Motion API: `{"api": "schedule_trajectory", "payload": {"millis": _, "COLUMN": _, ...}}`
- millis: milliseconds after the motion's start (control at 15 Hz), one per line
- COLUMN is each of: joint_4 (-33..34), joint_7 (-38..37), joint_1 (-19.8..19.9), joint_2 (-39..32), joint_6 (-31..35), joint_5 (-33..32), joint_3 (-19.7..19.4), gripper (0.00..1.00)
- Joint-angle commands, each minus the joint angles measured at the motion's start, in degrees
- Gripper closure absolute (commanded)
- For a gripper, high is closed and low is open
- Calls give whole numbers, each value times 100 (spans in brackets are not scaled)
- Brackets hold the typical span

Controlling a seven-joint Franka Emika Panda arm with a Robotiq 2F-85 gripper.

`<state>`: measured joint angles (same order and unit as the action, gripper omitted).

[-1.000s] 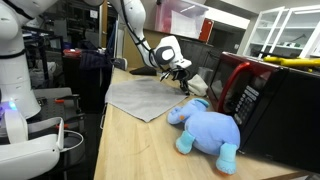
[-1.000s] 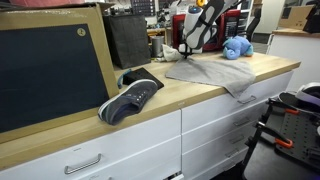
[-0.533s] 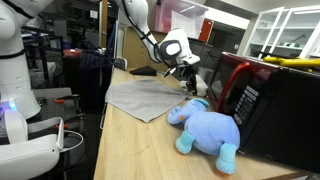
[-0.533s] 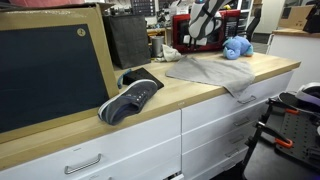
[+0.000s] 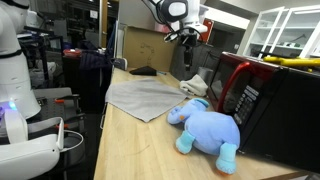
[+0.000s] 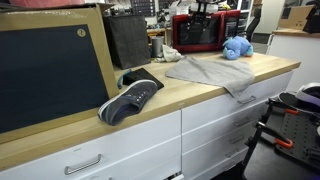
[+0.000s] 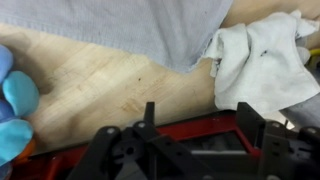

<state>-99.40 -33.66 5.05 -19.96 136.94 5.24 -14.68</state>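
My gripper (image 5: 187,36) hangs high above the counter, over the gap between the grey cloth (image 5: 140,97) and the red microwave (image 5: 255,98). In the wrist view the gripper (image 7: 198,118) is open, its two black fingers (image 7: 150,115) wide apart with nothing between them. Below it a crumpled white cloth (image 7: 262,60) lies on the wooden counter beside the microwave's front (image 7: 200,140), and shows in an exterior view as the white cloth (image 5: 195,83). A blue plush toy (image 5: 207,128) lies close by, at the left edge of the wrist view (image 7: 12,105).
The grey cloth (image 6: 210,70) hangs over the counter's front edge. A dark shoe (image 6: 130,97) lies on the counter next to a large box with a black panel (image 6: 50,70). The microwave (image 6: 197,33) and plush toy (image 6: 236,47) stand at the far end. Drawers run below.
The gripper has lifted from beside the white cloth to high over the counter, and its jaws have gone from shut to open. The cloths and toy stay put.
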Motion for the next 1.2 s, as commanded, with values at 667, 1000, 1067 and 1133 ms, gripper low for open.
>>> {"api": "schedule_trajectory", "payload": {"millis": 667, "joint_4": -203, "joint_7": 3076, "joint_1": 675, "joint_2": 1696, "joint_6": -3404, "joint_5": -174, "joint_3": 184, "gripper": 0}}
{"api": "schedule_trajectory", "payload": {"millis": 1000, "joint_4": 51, "joint_7": 3772, "joint_1": 727, "joint_2": 2076, "joint_6": -3644, "joint_5": 281, "joint_3": 166, "gripper": 0}}
{"api": "schedule_trajectory", "payload": {"millis": 1067, "joint_4": 74, "joint_7": 3862, "joint_1": 724, "joint_2": 2148, "joint_6": -3642, "joint_5": 398, "joint_3": 157, "gripper": 0}}
{"api": "schedule_trajectory", "payload": {"millis": 1133, "joint_4": 97, "joint_7": 3968, "joint_1": 721, "joint_2": 2215, "joint_6": -3653, "joint_5": 508, "joint_3": 146, "gripper": 0}}
